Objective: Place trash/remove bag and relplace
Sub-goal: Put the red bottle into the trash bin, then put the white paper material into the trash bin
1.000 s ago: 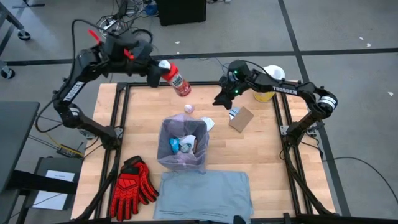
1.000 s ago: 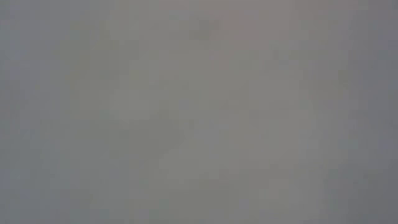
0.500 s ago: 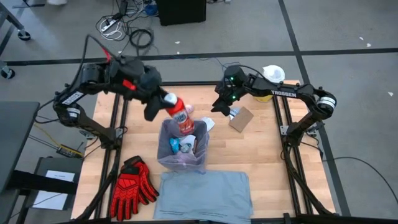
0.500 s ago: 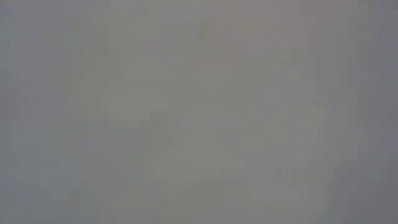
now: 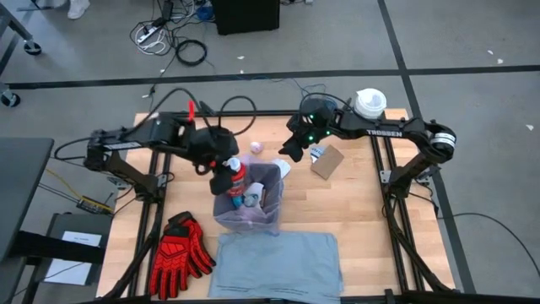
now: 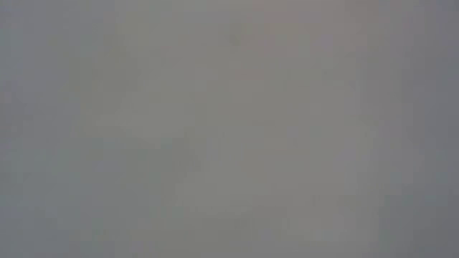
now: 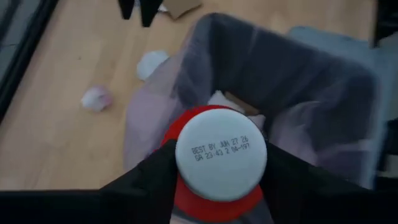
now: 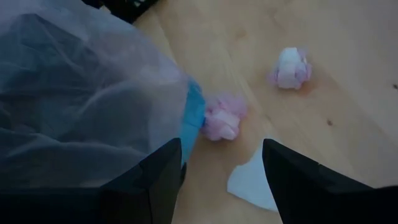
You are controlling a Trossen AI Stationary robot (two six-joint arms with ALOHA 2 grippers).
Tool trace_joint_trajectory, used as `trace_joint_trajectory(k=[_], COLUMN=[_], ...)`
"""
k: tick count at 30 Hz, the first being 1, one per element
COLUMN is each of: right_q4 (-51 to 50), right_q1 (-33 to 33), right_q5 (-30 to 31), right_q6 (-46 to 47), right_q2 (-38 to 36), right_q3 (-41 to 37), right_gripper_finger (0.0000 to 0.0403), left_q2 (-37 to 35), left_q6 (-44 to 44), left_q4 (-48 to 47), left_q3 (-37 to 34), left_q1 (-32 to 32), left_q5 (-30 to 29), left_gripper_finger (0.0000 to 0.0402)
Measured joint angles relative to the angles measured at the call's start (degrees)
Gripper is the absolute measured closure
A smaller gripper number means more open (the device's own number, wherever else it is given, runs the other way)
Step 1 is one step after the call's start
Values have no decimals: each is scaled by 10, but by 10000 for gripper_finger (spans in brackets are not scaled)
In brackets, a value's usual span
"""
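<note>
Your left gripper (image 5: 226,171) has its jaws clamped on the red bottle (image 7: 219,163) — held over the pink bag's (image 5: 245,211) rim — while your right gripper (image 8: 219,163) hovers open above a pink scrap (image 8: 222,117).

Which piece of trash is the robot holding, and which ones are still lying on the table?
The red bottle: the left gripper holds it over the bag. The pink scrap and the cardboard piece lie on the table.
</note>
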Motion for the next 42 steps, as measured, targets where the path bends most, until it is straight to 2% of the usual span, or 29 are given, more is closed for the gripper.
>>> trace_joint_trajectory(k=[7,13,19,24,27,29,32,34,36,39,42], right_q4=[-7,-14,-17,-16,-19,-26,-31,-46,-47,-59,-59], right_q1=[30,34,24,9,-4,-16,-37,-52,-65,-73,-75], right_q5=[59,73,75,76,77,70,58,27,-14,-63,-85], right_q6=[5,3,-11,-34,-73,-113,-155,-158,-140,-102,-89], right_q2=[-26,-36,-35,-35,-34,-31,-6,19,48,88,120], right_q3=[0,0,0,0,0,0,-3,-4,-4,-4,-4], right_gripper_finger=[190,190,190,190,190,190,190,192,195,197,197], left_q2=[-10,-10,-10,-10,-10,-10,-10,-11,-11,-11,-11], left_q6=[1,-2,-16,-30,-30,-30,-34,-58,-100,-167,-210], left_q4=[97,183,204,196,180,167,128,100,71,42,33], left_q3=[-103,-161,-186,-136,-84,-49,3,30,53,77,85], left_q1=[0,-4,-9,-9,-9,-8,-5,2,17,45,62], left_q5=[-16,48,55,49,12,-28,-121,-180,-214,-217,-194], left_gripper_finger=[144,134,134,134,134,133,133,133,134,143,154])
